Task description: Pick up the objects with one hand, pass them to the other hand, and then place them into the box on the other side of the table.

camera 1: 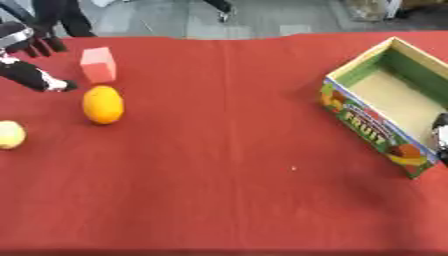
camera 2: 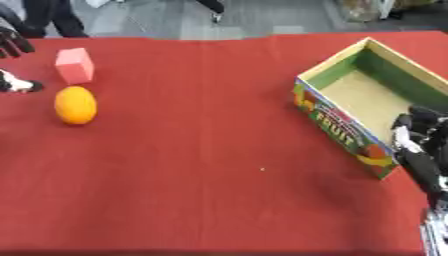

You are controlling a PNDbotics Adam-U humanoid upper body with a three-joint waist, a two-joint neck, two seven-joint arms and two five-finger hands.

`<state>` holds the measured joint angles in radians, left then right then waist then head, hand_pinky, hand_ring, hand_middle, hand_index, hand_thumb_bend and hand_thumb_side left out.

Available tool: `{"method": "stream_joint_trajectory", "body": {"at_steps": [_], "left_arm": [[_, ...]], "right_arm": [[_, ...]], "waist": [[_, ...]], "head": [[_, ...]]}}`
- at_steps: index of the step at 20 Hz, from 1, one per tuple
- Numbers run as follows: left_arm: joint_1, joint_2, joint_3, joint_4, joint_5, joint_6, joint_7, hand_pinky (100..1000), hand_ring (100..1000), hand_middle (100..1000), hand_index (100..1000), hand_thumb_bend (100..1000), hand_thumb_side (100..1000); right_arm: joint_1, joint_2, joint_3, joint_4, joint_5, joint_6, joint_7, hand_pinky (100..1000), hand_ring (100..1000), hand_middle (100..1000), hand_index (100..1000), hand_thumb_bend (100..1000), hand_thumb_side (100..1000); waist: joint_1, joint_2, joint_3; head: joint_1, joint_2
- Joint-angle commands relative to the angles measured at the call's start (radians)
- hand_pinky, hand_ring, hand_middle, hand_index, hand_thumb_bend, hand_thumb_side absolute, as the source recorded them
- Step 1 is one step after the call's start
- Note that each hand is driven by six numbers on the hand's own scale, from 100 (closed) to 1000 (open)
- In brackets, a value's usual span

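red cloth (camera 1: 227,150) — left hand (camera 1: 31,60) fingers spread beside pink block (camera 1: 98,65), right's unclear.

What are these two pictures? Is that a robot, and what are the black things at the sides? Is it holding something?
Yes, a robot. Both pictures come from the two eyes in its head, looking down at a red table. The black things are its hands: the left hand is open near the pink block, and the right hand is beside the fruit box. An orange and a pale yellow-green fruit lie on the table too. Neither hand holds anything, and no object shows inside the box.
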<state>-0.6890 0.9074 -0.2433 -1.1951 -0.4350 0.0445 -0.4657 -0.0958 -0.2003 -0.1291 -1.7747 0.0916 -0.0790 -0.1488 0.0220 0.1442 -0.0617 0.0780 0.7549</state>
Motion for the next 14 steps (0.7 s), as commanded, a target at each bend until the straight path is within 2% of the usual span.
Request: {"method": "stream_joint_trajectory", "body": {"at_steps": [1,7,14], "left_arm": [[-0.025,0.019,0.046,0.020,-0.058,-0.048,-0.052,772,735,719,779,552,259],[-0.034,-0.052,0.085,0.055,-0.160,-0.123,-0.095,789,736,723,777,526,309],[-0.055,-0.121,0.092,0.103,-0.271,-0.198,-0.167,799,748,742,790,546,351]], "right_arm": [[-0.006,-0.010,-0.002,-0.010,-0.005,-0.001,0.003,642,678,625,728,162,344],[-0.005,-0.008,-0.003,-0.010,-0.005,-0.001,0.001,642,678,625,728,162,344],[-0.005,-0.007,-0.004,-0.009,-0.005,-0.001,0.001,642,678,625,728,163,345]], "waist": [[-0.011,-0.022,0.002],[-0.013,-0.023,0.004],[-0.015,-0.024,0.004]], "head": [[0.000,-0.003],[-0.001,-0.002],[-0.001,-0.003]]}}
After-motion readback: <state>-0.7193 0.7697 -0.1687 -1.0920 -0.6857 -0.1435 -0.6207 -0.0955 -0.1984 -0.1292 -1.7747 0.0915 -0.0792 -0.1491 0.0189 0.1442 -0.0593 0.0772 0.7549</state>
